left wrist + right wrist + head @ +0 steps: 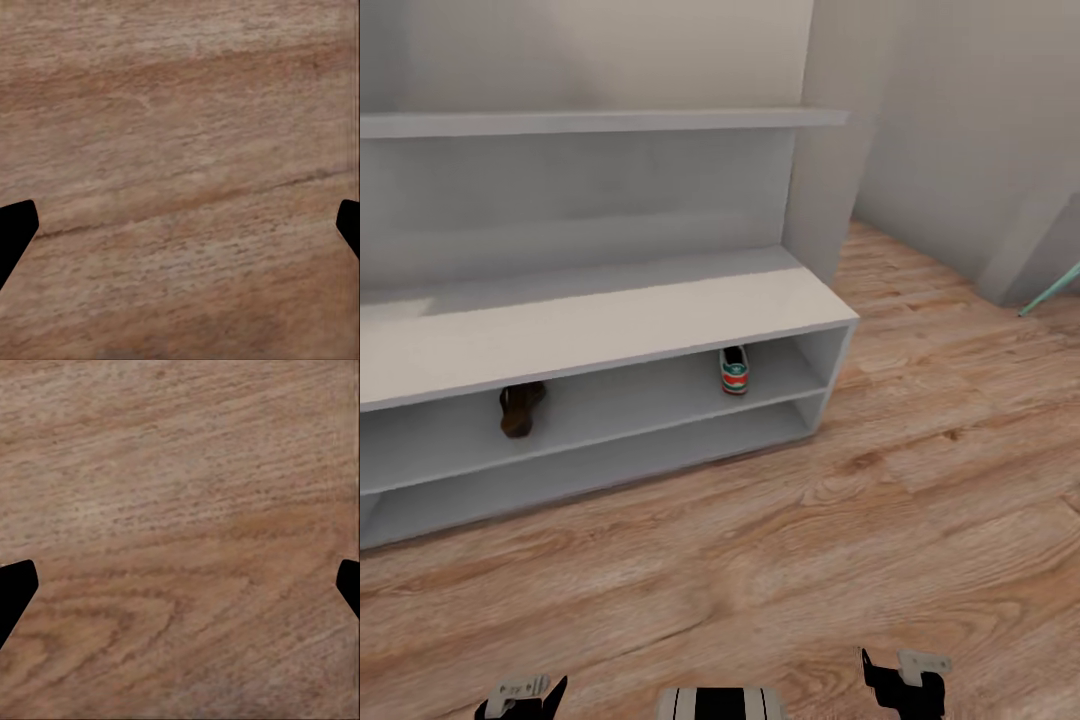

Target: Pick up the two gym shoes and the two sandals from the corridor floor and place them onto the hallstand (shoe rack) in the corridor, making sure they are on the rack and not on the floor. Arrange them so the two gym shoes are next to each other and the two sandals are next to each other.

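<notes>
The white hallstand (610, 320) fills the left of the head view, a bench top over two long open shelves. On its upper shelf a gym shoe (734, 370) stands heel-out toward the right end. A brown sandal (518, 408) sits on the same shelf further left, well apart from the shoe. Along the head view's bottom edge are my left gripper (520, 695) and right gripper (905, 680), both low over the corridor floor (920, 470). In each wrist view the dark fingertips (16, 229) (16, 589) stand wide apart over bare planks, holding nothing.
A white wall shelf (600, 122) runs above the bench. Grey walls (960, 130) close the corridor at the right, with a teal rod (1050, 295) leaning near the right edge. Wood floor stretches between me and the rack.
</notes>
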Tool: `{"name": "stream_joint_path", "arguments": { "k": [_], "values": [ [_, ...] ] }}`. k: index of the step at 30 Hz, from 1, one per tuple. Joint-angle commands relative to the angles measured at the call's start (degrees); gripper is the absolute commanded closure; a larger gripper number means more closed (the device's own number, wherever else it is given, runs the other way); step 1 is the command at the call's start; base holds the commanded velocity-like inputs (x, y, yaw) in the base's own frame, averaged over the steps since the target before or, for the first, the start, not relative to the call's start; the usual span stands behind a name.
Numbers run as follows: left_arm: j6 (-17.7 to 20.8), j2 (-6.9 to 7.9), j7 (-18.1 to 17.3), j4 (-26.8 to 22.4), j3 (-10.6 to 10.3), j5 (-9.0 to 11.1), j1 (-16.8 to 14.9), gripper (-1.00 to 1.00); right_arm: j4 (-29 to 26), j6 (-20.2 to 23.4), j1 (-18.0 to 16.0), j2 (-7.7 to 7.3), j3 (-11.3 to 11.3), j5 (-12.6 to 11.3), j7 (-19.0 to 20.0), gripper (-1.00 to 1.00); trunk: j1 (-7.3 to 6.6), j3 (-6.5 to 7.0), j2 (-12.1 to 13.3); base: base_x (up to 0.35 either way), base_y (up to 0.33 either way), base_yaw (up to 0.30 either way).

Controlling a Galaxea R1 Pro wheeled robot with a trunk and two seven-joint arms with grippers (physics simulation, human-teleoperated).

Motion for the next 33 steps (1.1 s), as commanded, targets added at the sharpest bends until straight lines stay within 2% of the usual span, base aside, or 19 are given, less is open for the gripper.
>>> {"name": "stream_joint_path", "arguments": {
  "k": [1, 26, 33],
  "values": [
    [-0.3, -0.03, -0.3, 0.1, 0.5, -0.6, 0.0, -1.00, 0.1, -0.2, 0.0, -0.01, -0.4, 0.0, 0.1, -1.00, -0.01, -0.04, 0.0, 0.000, 0.000, -0.293],
    [-0.7, 0.05, -0.3, 0.3, 0.5, -0.4, 0.0, -1.00, 0.1, -0.2, 0.0, -0.09, -0.4, -0.1, 0.0, -1.00, -0.06, 0.40, 0.0, 0.000, 0.000, -0.296],
    [-0.6, 0.05, -0.3, 0.3, 0.5, -0.4, 0.0, -1.00, 0.1, -0.2, 0.0, -0.11, -0.4, -0.1, 0.0, -1.00, -0.24, 1.96, 0.1, 0.000, 0.000, -0.300]
  ]
}}
